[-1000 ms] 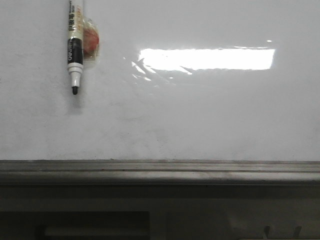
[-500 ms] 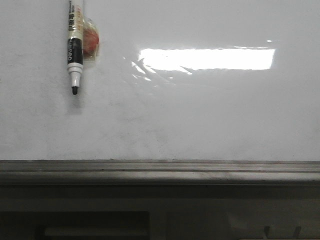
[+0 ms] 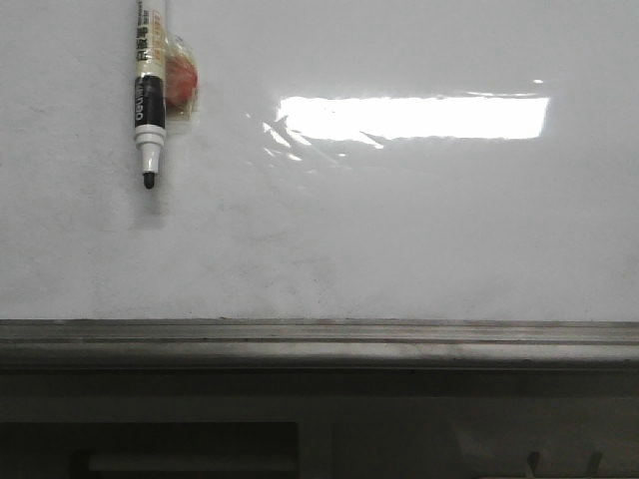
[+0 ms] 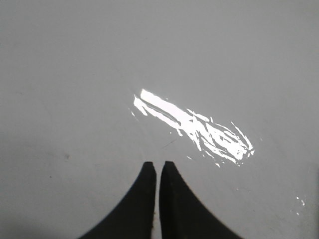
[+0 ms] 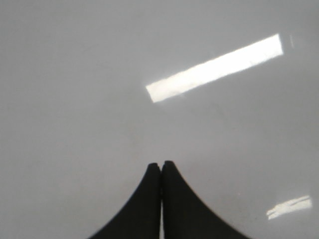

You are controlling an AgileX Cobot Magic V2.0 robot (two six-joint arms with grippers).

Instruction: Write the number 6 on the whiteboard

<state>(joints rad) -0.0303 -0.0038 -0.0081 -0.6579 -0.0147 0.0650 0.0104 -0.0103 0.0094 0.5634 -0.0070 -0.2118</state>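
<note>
Front view: glossy whiteboard [image 3: 399, 230] unmarked; left end effector [image 4: 158, 167] and right end effector [image 5: 161, 165] clenched, empty

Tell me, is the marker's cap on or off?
Off. The marker pen hangs point-down on the whiteboard, its bare black tip showing.

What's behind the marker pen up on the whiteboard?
Behind the marker pen a reddish-orange object in clear wrap sits against the whiteboard. The pen covers its left part, so its full shape is hidden.

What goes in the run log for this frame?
whiteboard: blank, no 6 | marker: upper left, tip down | left tool: shut, empty | right tool: shut, empty
</note>
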